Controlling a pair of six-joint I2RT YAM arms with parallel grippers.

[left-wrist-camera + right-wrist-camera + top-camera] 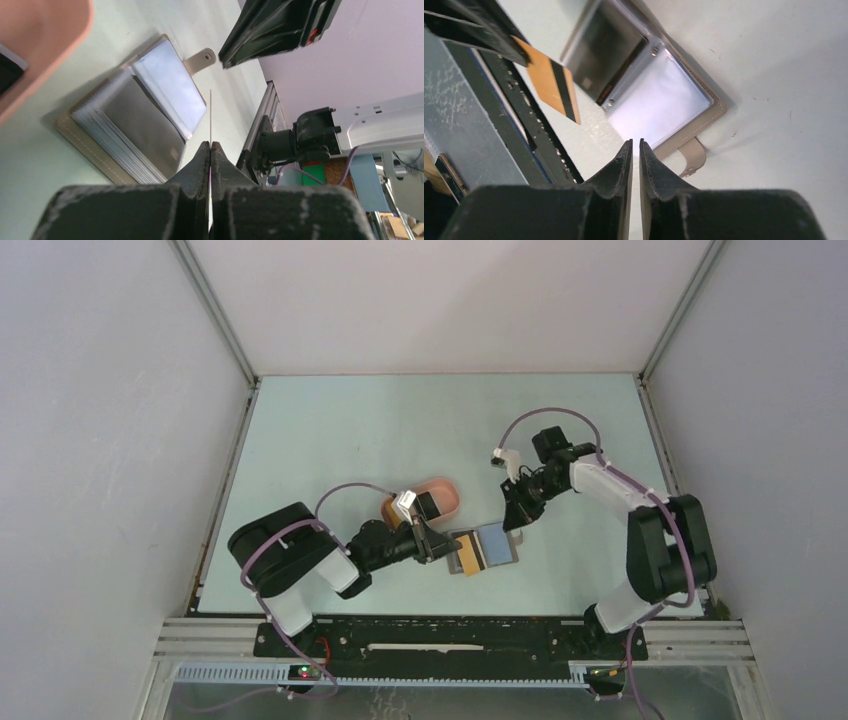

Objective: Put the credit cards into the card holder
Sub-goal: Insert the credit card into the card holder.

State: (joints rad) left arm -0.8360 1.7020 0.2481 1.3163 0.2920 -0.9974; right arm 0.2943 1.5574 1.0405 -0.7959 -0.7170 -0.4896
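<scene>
The card holder (497, 545) lies open on the table, one dark grey half and one blue-grey half; it also shows in the left wrist view (135, 125) and the right wrist view (649, 85). My left gripper (447, 545) is shut on a yellow-orange credit card (463, 558) with a dark stripe (554, 85), held over the holder's left edge. In the left wrist view the card (210, 110) is edge-on between my gripper's (210, 145) tips. My right gripper (517, 525) is shut and empty, its tips (636, 142) just beside the holder's tab (691, 155).
A peach-orange oval tray (447, 492) sits just behind my left gripper, with a dark card (7, 65) in it. The table's near edge with its metal rail (262, 120) lies close in front of the holder. Grey walls enclose the table.
</scene>
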